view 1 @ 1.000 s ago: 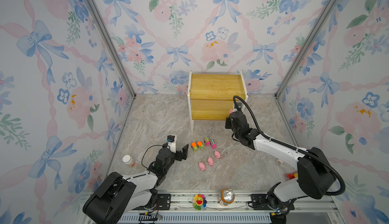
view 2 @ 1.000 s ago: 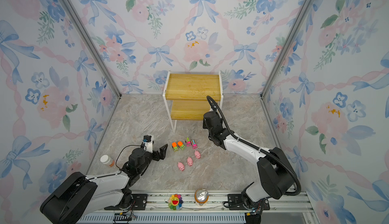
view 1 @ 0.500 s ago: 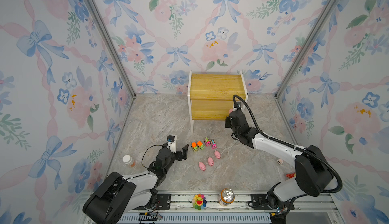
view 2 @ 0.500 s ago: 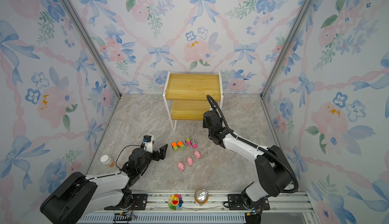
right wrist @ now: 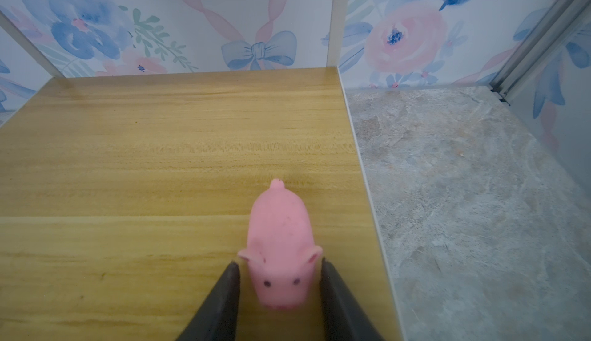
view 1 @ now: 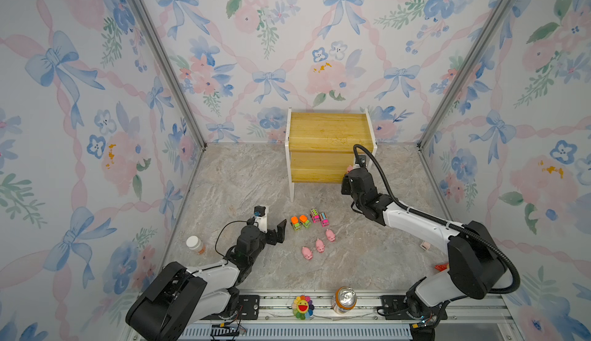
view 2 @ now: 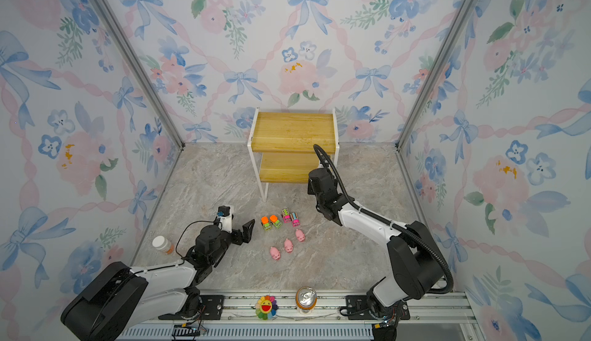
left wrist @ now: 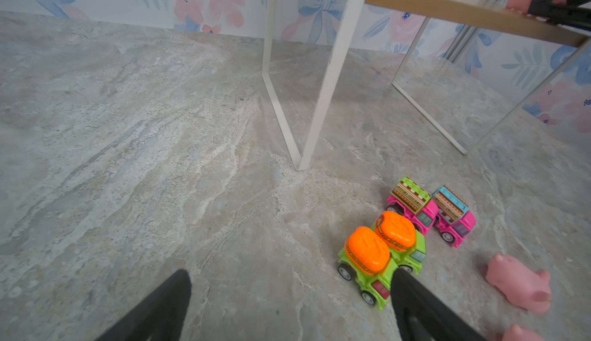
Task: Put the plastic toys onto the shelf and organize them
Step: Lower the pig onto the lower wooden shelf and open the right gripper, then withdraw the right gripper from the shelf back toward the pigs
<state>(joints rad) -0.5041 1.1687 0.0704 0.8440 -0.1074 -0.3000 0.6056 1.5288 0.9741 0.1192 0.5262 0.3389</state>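
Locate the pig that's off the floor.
In the right wrist view, the pig sits on the shelf's lower board near its right front corner, between the right gripper's fingers.

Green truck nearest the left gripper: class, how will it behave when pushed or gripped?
The green truck has wheels, so a push probably rolls it. Its glossy domed top may slip from a pinch. Likely light plastic.

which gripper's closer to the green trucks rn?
Left. The left gripper sits just beside the green trucks; the right gripper is off at the shelf, flanking a pink pig.
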